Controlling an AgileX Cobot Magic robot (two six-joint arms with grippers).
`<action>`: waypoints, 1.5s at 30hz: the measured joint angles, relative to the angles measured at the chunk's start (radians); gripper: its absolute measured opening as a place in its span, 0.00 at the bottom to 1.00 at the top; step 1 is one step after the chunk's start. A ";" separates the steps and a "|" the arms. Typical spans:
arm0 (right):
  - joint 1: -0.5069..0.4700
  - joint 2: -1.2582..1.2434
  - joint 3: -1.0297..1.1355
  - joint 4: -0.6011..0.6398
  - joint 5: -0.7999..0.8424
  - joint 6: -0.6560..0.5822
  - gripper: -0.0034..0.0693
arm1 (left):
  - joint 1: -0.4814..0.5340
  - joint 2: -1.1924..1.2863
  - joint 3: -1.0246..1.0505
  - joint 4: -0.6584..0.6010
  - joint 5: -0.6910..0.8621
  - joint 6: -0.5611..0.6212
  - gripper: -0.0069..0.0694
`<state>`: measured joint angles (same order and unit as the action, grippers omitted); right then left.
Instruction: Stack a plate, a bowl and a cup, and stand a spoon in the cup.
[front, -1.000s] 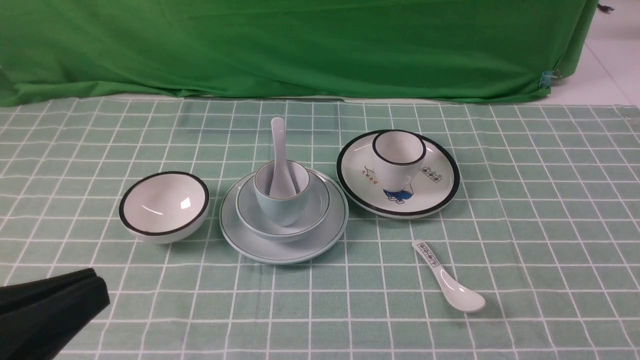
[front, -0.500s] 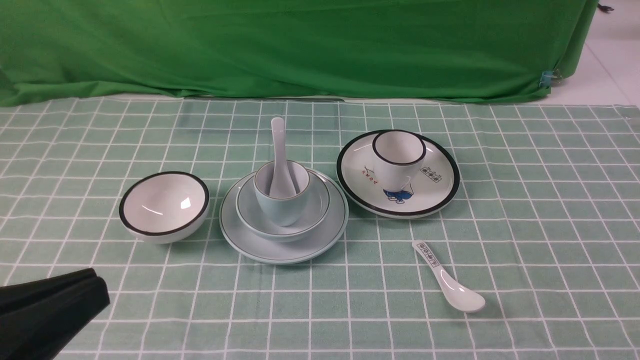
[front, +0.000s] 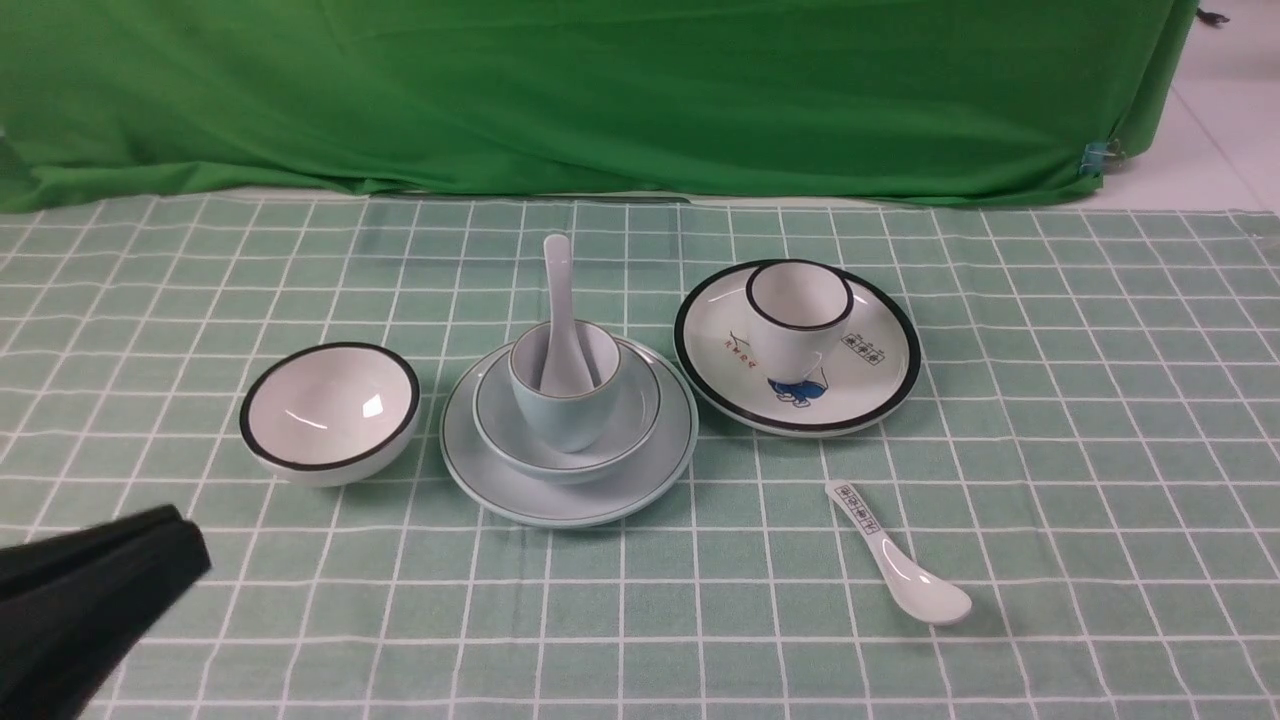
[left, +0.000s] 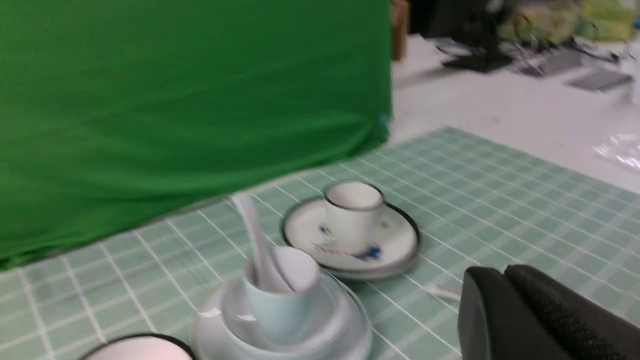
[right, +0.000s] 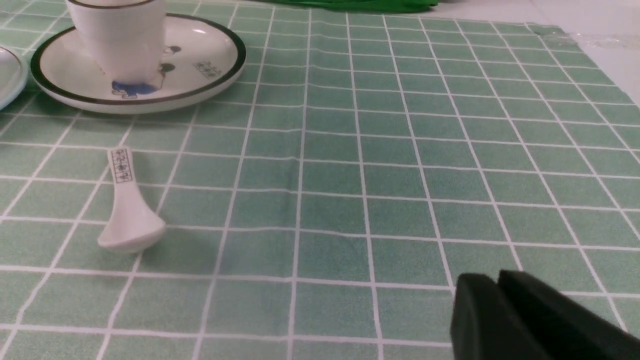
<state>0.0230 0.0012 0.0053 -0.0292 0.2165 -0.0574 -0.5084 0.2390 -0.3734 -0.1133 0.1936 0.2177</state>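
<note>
The pale blue-green plate (front: 662, 462) lies at the table's middle. The blue-grey bowl (front: 636, 420) sits on it, and the pale blue cup (front: 565, 415) stands in the bowl. The plain white spoon (front: 557, 290) stands in the cup, handle up and leaning back. The stack also shows blurred in the left wrist view, with the cup (left: 280, 307) and spoon (left: 252, 235). My left gripper (front: 180, 535) is shut and empty at the near left, apart from the stack; it also shows in its own view (left: 500, 275). My right gripper (right: 492, 280) is shut and empty; the front view does not show it.
A white black-rimmed bowl (front: 330, 412) sits left of the stack. A white black-rimmed plate (front: 880, 380) with a blue drawing holds a white black-rimmed cup (front: 797, 310) at the right. A spoon with printed squares (front: 900, 560) lies near right. A green cloth (front: 600, 90) hangs behind.
My left gripper has moved a little away from the near left corner and sits slightly higher in the picture. The stack and the other dishes have not moved.
</note>
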 joint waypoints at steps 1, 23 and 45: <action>0.000 0.000 0.000 0.000 0.000 0.000 0.17 | 0.045 -0.019 0.032 0.000 -0.044 0.002 0.11; 0.000 -0.001 0.000 0.000 0.000 0.000 0.21 | 0.629 -0.237 0.380 -0.043 0.053 -0.038 0.11; 0.000 -0.001 0.000 0.001 0.000 0.000 0.27 | 0.629 -0.237 0.380 -0.045 0.051 -0.029 0.11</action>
<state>0.0230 0.0000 0.0053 -0.0286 0.2164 -0.0574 0.1202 0.0017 0.0067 -0.1587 0.2446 0.1891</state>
